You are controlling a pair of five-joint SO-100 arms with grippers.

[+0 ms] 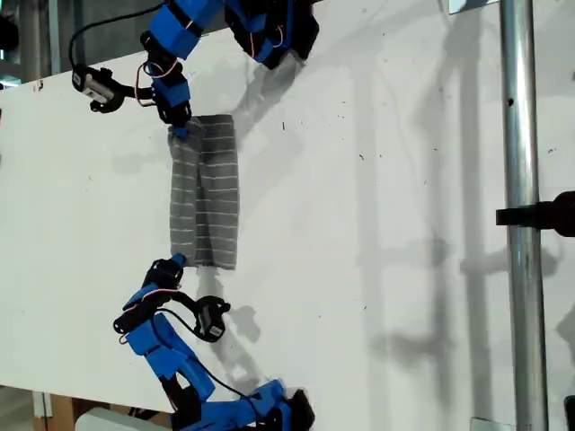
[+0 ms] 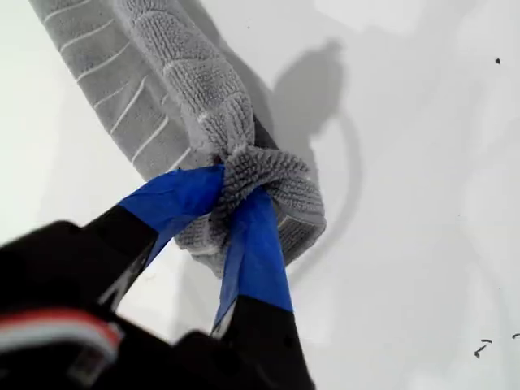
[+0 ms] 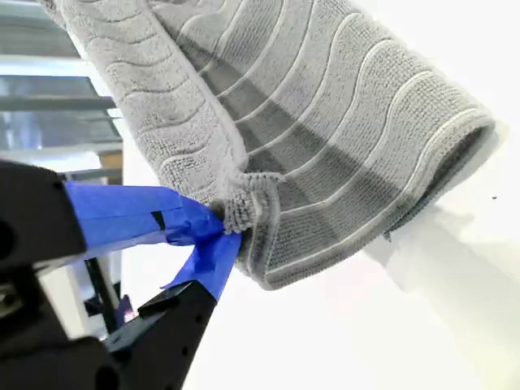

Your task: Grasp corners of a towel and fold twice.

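Exterior view: towel (image 1: 205, 193) lies lengthwise between both arms, ends pinched.

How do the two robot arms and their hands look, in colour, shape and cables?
Both arms are built from bright blue plastic segments with black motor blocks and thin black cables looping beside them. My first hand and my second hand each have black fingers tapering to tips wrapped in blue tape. Each arm carries a small white-and-black camera module.

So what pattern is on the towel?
Grey towel with thin pale stripes, clearest in the second wrist view.
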